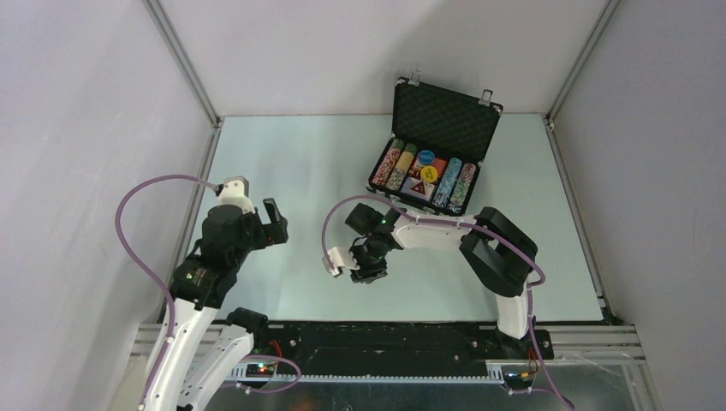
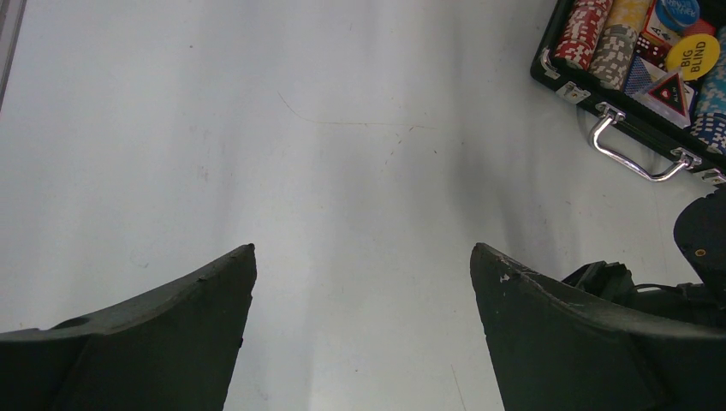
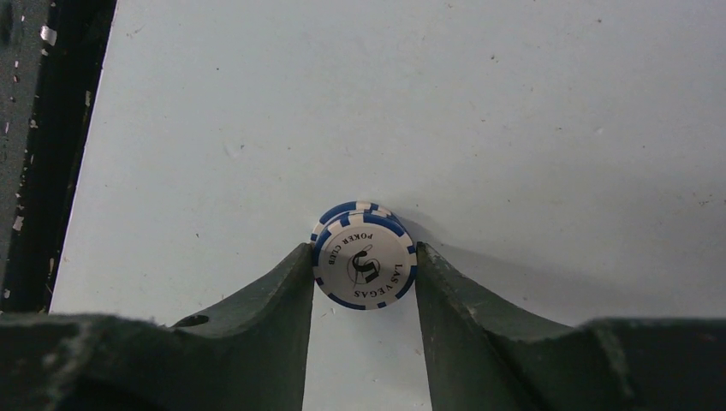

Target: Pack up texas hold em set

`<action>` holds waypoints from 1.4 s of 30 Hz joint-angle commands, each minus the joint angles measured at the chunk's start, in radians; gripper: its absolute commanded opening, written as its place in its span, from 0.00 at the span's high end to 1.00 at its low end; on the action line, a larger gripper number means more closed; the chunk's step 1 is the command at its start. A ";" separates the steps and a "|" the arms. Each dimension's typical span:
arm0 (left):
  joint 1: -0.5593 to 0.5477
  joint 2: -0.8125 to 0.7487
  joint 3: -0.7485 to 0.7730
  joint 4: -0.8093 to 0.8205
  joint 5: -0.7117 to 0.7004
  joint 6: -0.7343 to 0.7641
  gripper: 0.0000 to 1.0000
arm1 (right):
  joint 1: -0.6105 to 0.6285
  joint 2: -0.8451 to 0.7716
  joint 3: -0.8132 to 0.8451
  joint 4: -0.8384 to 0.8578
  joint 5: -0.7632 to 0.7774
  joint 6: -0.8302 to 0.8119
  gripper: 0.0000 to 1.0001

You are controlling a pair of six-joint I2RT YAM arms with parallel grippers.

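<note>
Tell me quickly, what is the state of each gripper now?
Left gripper: open, holding nothing.
Right gripper: closed on a small stack of chips lying on the table.

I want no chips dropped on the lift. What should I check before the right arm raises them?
1. The right gripper straddles the blue-and-white chips: ok.
2. Both fingers touch the stack's edge: ok.
3. Grip firm enough to lift: cannot tell.
4. The case has its lid open: ok.
5. The left gripper is open and away from the chips: ok.
6. Free slot in the case: cannot tell.
</note>
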 commanded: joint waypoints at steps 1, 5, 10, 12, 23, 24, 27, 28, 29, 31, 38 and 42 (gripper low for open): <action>0.010 0.000 -0.002 0.016 0.007 0.012 0.00 | 0.005 0.035 0.013 -0.033 0.030 0.008 0.57; 0.009 -0.001 -0.002 0.017 0.007 0.012 0.00 | 0.007 0.038 0.014 -0.041 0.031 0.007 0.58; 0.009 0.001 -0.002 0.017 0.006 0.012 0.00 | 0.008 0.041 0.014 -0.044 0.030 0.006 0.48; 0.010 0.001 -0.002 0.017 0.007 0.012 0.00 | 0.008 0.040 0.012 -0.043 0.029 0.007 0.34; 0.010 0.002 -0.002 0.017 0.006 0.013 0.00 | 0.013 0.036 -0.008 0.013 0.018 0.030 0.10; 0.010 0.001 -0.002 0.017 0.004 0.012 0.00 | 0.011 0.025 -0.014 0.025 0.011 0.038 0.09; 0.010 0.000 -0.001 0.017 -0.004 0.012 0.00 | 0.003 -0.029 -0.042 0.096 -0.017 0.059 0.09; 0.010 -0.001 0.000 0.017 -0.005 0.011 0.00 | -0.005 -0.044 -0.048 0.112 -0.034 0.074 0.09; 0.010 -0.001 0.000 0.017 -0.010 0.011 0.00 | -0.009 -0.073 -0.059 0.142 -0.044 0.091 0.09; 0.010 -0.004 -0.001 0.016 -0.013 0.011 0.00 | -0.026 -0.121 -0.079 0.188 -0.080 0.121 0.09; 0.010 -0.005 -0.002 0.016 -0.016 0.011 0.00 | -0.043 -0.312 -0.229 0.419 -0.154 0.265 0.07; 0.010 -0.004 -0.001 0.015 -0.019 0.011 0.00 | -0.048 -0.441 -0.346 0.657 -0.114 0.480 0.02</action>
